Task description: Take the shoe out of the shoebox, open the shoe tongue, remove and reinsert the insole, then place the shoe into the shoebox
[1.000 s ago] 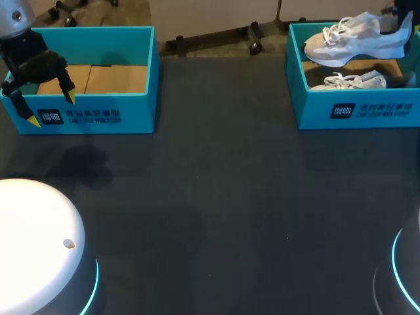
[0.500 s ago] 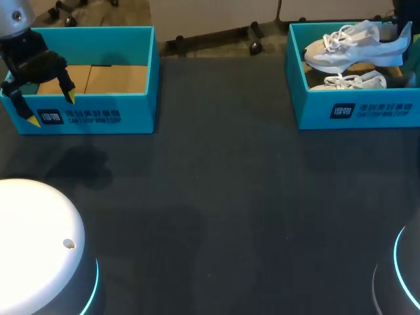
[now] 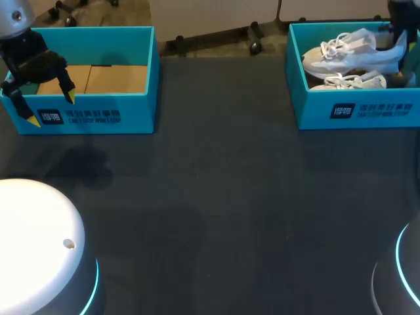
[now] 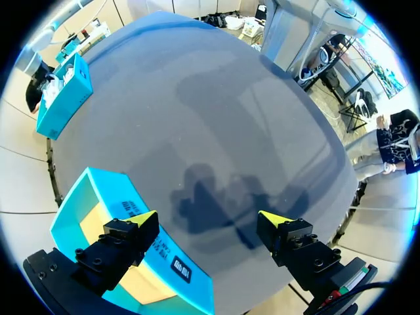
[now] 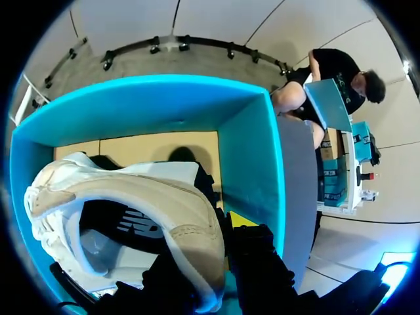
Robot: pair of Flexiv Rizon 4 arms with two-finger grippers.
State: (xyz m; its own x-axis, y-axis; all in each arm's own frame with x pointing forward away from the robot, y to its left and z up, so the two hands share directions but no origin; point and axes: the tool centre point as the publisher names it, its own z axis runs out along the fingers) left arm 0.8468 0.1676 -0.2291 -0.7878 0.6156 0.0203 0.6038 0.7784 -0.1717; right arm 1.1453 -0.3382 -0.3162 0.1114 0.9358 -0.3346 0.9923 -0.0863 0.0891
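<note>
A white shoe hangs low in the blue right shoebox, toe pointing left, just above a second white shoe lying on the box floor. My right gripper is shut on the hanging shoe's heel. In the right wrist view the heel sits between the fingers of that gripper, with one yellow fingertip showing beside the box wall. My left gripper stands open and holds nothing, over the front wall of the left shoebox. The same open gripper hovers above that box's wall.
The left shoebox shows only its cardboard floor. Dark table stretches between the two boxes. The white base of my left arm fills the near left corner, and my right arm's base the near right.
My right gripper has come down with the white shoe, from above the right shoebox's rim to low inside it. The left arm has not moved.
</note>
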